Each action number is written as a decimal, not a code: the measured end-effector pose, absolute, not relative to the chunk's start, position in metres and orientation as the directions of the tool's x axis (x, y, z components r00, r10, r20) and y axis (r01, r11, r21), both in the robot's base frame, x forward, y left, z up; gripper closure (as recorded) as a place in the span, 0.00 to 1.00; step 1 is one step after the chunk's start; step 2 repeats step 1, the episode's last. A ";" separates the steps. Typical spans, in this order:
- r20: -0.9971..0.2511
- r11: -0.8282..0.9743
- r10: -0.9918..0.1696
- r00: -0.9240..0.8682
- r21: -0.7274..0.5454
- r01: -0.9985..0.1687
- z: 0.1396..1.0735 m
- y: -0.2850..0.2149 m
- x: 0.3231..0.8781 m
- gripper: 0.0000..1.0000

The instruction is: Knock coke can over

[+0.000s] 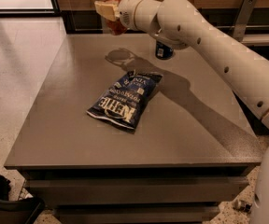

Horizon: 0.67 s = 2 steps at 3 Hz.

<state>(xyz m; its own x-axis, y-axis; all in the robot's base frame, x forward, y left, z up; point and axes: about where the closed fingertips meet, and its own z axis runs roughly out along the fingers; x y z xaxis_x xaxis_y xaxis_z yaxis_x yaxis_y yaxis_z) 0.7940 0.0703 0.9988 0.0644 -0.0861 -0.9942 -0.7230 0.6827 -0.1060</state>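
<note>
The coke can point(116, 26), red-orange with a silver top, is held in my gripper point(108, 9) above the far left part of the grey table point(69, 125). It is off the surface and its shadow falls on the table below it. My gripper is shut on the can, with a beige finger point(102, 8) against the can's left side. My white arm point(204, 36) reaches in from the right.
A dark blue soda can point(163, 51) stands on the far side of the table, partly hidden behind my arm. A dark blue chip bag point(125, 99) lies flat in the middle. A wooden wall runs behind the table. Floor lies to the left.
</note>
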 end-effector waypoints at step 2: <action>-0.992 0.666 -0.100 0.083 -0.129 -0.734 1.015 0.065 0.786 1.00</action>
